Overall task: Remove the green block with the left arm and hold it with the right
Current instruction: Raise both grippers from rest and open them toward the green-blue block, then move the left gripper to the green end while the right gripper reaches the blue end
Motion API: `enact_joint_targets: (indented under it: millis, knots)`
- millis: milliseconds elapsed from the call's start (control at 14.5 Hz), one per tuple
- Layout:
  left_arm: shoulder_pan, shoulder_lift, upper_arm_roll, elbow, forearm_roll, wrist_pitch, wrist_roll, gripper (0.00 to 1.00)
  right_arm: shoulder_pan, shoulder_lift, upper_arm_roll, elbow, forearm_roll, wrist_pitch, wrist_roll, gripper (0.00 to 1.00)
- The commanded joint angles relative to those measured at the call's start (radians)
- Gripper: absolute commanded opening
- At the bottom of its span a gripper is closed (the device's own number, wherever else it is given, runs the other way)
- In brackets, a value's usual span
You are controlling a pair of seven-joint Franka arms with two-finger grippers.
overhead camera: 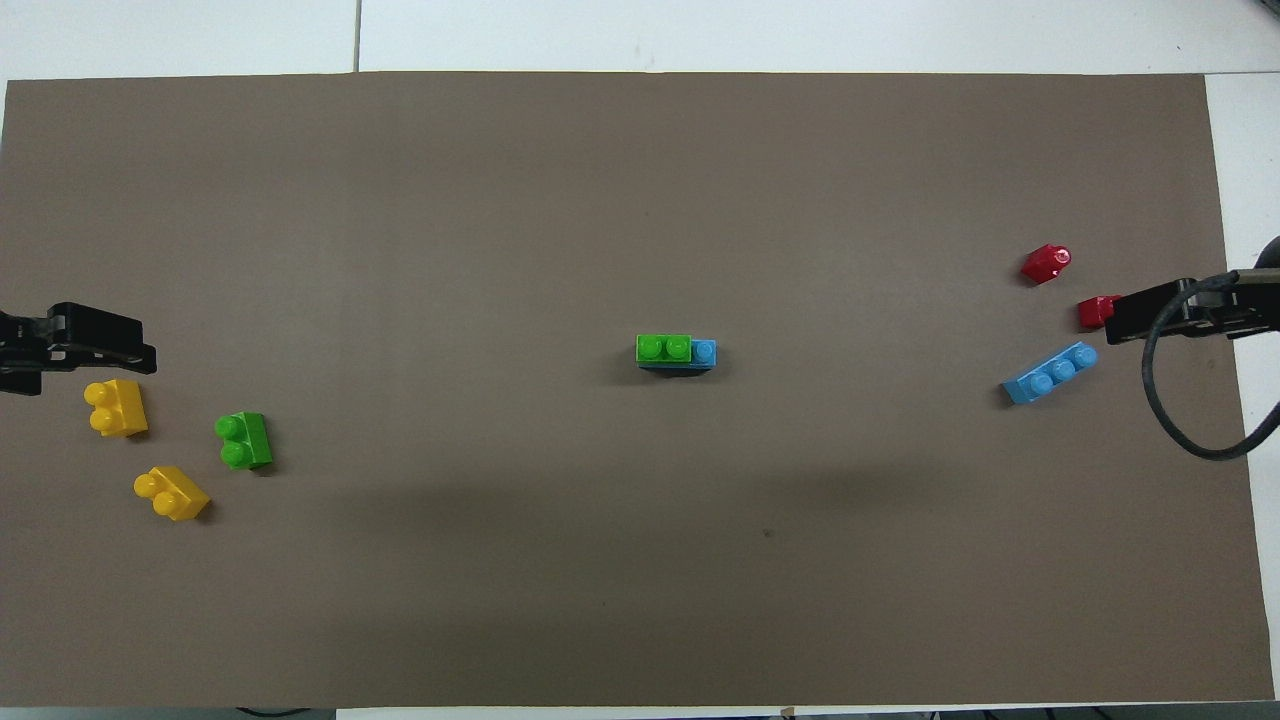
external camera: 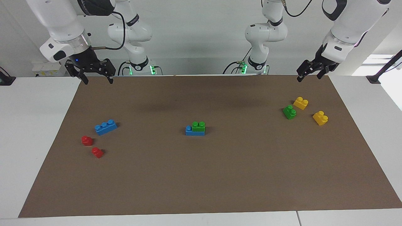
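Observation:
The green block [external camera: 198,126] [overhead camera: 664,348] sits on top of a blue three-stud brick [external camera: 194,132] [overhead camera: 704,352] at the middle of the brown mat, covering two of its studs. My left gripper [external camera: 309,78] [overhead camera: 90,340] hangs open in the air over the mat's edge at the left arm's end, with nothing between its fingers. My right gripper [external camera: 98,81] [overhead camera: 1150,312] hangs open and empty over the mat's edge at the right arm's end. Both are well away from the stacked bricks.
A loose green brick [external camera: 289,111] [overhead camera: 243,440] and two yellow bricks [external camera: 300,103] [external camera: 320,118] lie at the left arm's end. A loose blue brick [external camera: 105,127] and two red pieces [external camera: 87,140] [external camera: 97,152] lie at the right arm's end.

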Motion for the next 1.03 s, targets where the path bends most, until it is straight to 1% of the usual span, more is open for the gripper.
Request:
enact_joint_targets:
  millis: [0, 138, 275, 413, 482, 551, 826, 895, 964]
  knots:
    - [-0.016, -0.041, 0.002, -0.06, -0.006, 0.073, -0.12, 1.0, -0.006, -0.006, 0.013, -0.019, 0.003, 0.012, 0.189, 0.97]
    - [-0.041, -0.052, 0.0, -0.094, -0.006, 0.122, -0.192, 1.0, -0.007, -0.013, 0.013, -0.033, 0.023, 0.014, 0.355, 0.97]
    - [-0.073, -0.072, 0.0, -0.144, -0.006, 0.189, -0.307, 1.0, -0.005, -0.018, 0.013, -0.045, 0.063, 0.011, 0.533, 0.95]
    - [-0.107, -0.073, 0.0, -0.154, -0.006, 0.223, -0.436, 1.0, 0.042, -0.035, 0.013, -0.077, 0.076, 0.025, 0.808, 0.91]
    - [-0.125, -0.072, 0.0, -0.155, -0.006, 0.226, -0.5, 1.0, 0.054, -0.033, 0.013, -0.083, 0.077, 0.055, 0.94, 0.88]
    - [-0.134, -0.069, 0.0, -0.155, -0.006, 0.234, -0.56, 1.0, 0.063, -0.035, 0.013, -0.101, 0.101, 0.075, 1.03, 0.88]
    - [-0.174, -0.053, -0.002, -0.151, -0.02, 0.248, -0.767, 1.0, 0.054, -0.035, 0.011, -0.177, 0.293, 0.101, 1.064, 0.94]
    - [-0.199, -0.038, -0.002, -0.151, -0.023, 0.248, -0.818, 1.0, 0.053, -0.033, 0.011, -0.206, 0.363, 0.139, 1.086, 0.94]
    - [-0.226, -0.031, -0.002, -0.149, -0.023, 0.252, -0.859, 1.0, 0.053, -0.033, 0.011, -0.235, 0.432, 0.178, 1.146, 0.98]
